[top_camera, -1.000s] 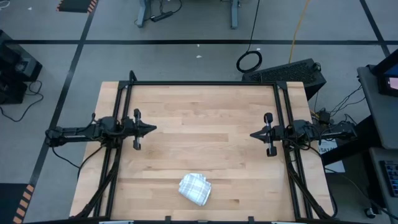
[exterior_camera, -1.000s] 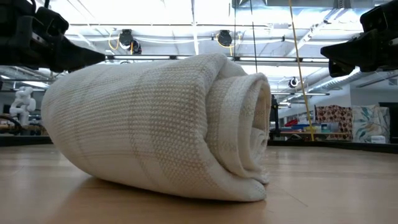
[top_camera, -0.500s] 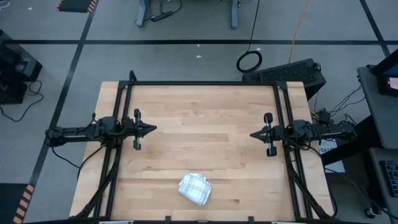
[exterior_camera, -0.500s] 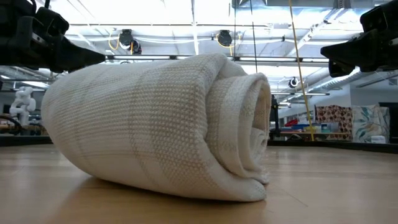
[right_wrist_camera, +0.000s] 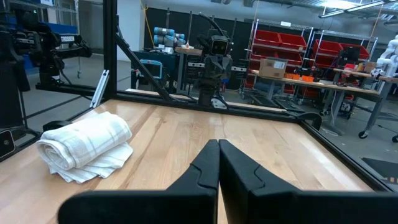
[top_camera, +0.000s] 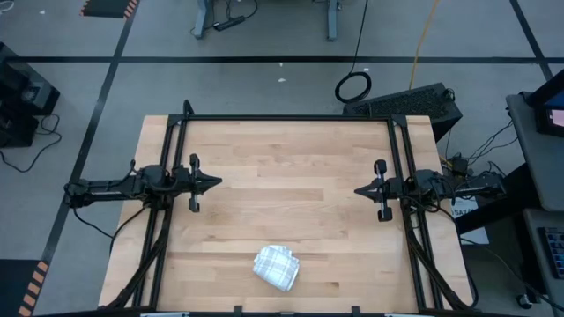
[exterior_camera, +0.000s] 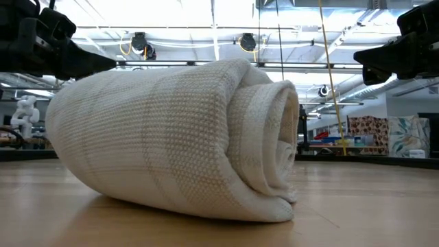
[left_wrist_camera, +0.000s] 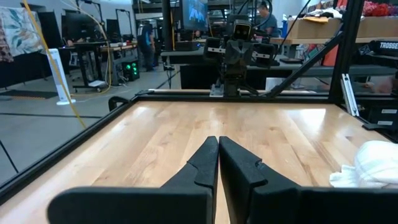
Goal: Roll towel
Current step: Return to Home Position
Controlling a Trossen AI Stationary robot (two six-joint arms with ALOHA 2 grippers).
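Observation:
The towel point(top_camera: 277, 267), white with a faint grey check, lies rolled up on its side on the wooden table near the front edge, a little left of the middle. In the low view the roll point(exterior_camera: 171, 144) shows its spiral end toward the right. It also shows in the right wrist view point(right_wrist_camera: 87, 146) and the left wrist view point(left_wrist_camera: 370, 165). My left gripper point(top_camera: 218, 183) hangs shut at the table's left side, pointing level toward the right. My right gripper point(top_camera: 358, 190) hangs shut at the right side, pointing toward the left. Both are far from the towel.
A black metal frame point(top_camera: 286, 117) runs along the table's far, left and right edges. Bare wood point(top_camera: 286, 167) spans the table between the two grippers. Beyond the table are cables, a keyboard point(top_camera: 405, 101) and workshop benches.

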